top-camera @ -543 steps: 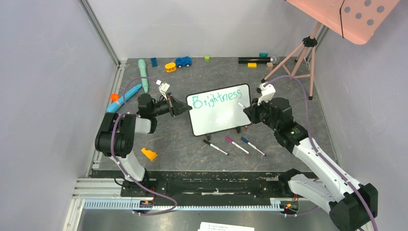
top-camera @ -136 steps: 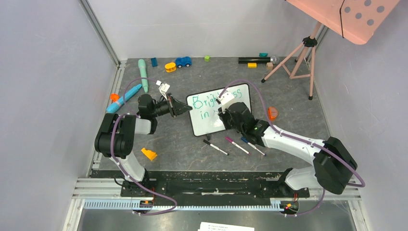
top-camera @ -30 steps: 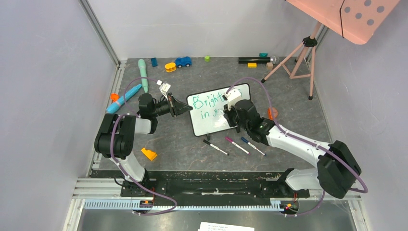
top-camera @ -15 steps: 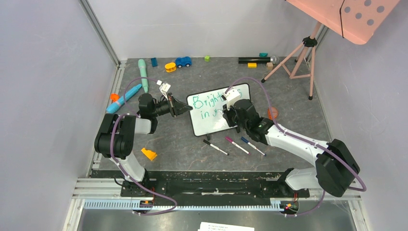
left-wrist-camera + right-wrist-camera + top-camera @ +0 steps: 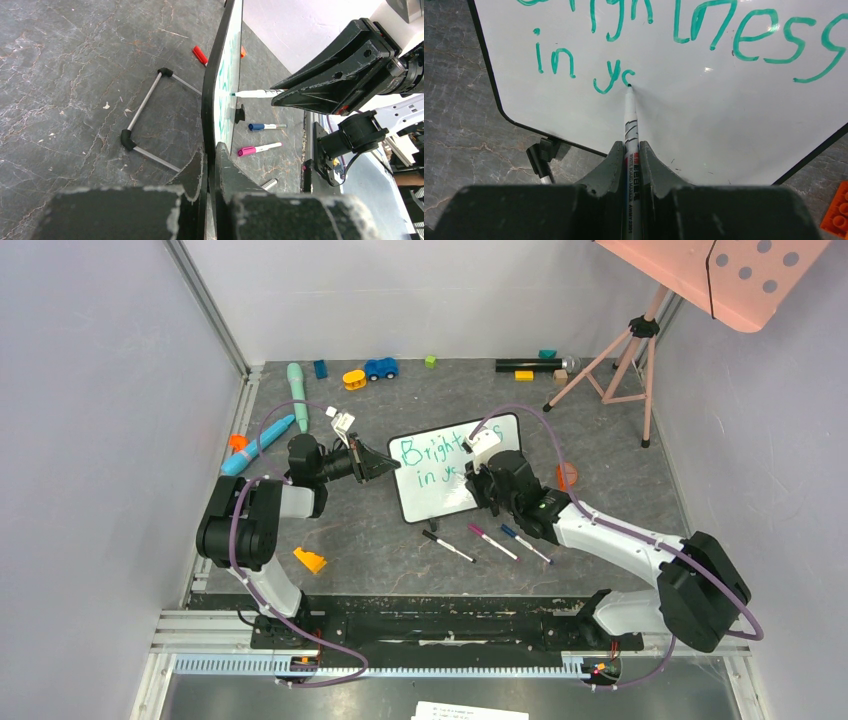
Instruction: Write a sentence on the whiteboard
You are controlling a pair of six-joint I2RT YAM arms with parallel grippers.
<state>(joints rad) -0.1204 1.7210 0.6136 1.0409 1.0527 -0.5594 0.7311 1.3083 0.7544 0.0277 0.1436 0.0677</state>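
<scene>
though unfinished, the sentence (image 5: 677, 25) is teal-green handwriting.

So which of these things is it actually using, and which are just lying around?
In use: the whiteboard, clamped at its edge by the left jaws; the teal writing on it; the marker in the right jaws, tip on the board.
Lying about: three spare markers, blue toy car, orange block, mint-green tube, pink dotted panel.
</scene>
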